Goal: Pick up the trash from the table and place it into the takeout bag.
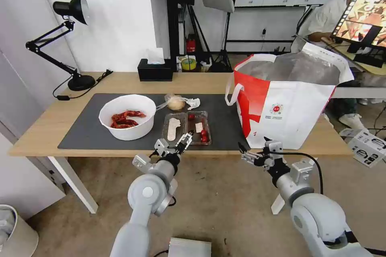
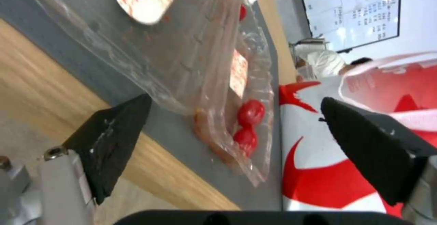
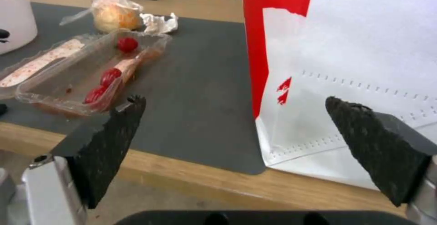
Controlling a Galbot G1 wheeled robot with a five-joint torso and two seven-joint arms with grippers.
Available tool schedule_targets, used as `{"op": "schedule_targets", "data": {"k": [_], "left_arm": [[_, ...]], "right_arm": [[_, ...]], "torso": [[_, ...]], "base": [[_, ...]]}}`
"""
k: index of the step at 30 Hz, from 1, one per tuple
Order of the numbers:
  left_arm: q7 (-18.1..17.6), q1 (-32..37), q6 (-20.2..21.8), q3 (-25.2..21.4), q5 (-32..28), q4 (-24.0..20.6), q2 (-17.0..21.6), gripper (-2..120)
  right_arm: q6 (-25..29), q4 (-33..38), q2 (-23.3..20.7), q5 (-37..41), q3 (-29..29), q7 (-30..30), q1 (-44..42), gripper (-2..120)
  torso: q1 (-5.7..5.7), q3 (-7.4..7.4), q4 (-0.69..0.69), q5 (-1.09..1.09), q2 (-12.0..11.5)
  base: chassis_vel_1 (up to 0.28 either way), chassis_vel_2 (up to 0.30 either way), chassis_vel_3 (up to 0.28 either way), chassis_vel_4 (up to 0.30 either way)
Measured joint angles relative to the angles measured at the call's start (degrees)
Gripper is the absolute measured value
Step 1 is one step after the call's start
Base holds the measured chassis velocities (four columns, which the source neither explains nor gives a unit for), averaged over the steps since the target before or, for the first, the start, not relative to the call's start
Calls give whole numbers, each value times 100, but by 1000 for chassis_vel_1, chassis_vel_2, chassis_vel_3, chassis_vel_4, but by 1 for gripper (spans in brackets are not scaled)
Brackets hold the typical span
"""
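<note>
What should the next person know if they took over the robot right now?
Left gripper: open, at the near edge of the clear hinged plastic tray with red scraps.
Right gripper: open, holding nothing, at the table's front edge beside the big white-and-red takeout bag.
On the dark grey mat: white round bowl of red crayfish shells, small clear bag around a yellowish lump, crumpled tissue.
Done: nothing lifted yet.
Left: all four pieces go into the bag.
</note>
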Motion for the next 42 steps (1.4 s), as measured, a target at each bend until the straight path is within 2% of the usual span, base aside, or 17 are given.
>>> {"op": "schedule_targets", "data": {"k": [9,15,27,42], "left_arm": [[36,-66,-254,-50,23,56,-4,100],[159,-65,-404,-65,25,-69,26,100],[232,-69,-445,-115,-4,-315,168,100],[456,-94,-537,-104,-89,-379,174,100]], "right_arm": [[8,-20,27,-11,-43,3,-9,100],[10,-45,58,-42,-81,5,-2,100],[25,-70,96,-137,-151,3,-5,100],[26,-76,104,-151,-153,0,3,100]], "torso": [[0,0,0,0,0],[0,0,1,0,0],[0,0,0,0,0],[0,0,0,0,-1]], "base": [[0,0,0,0],[0,0,0,0],[0,0,0,0],[0,0,0,0]]}}
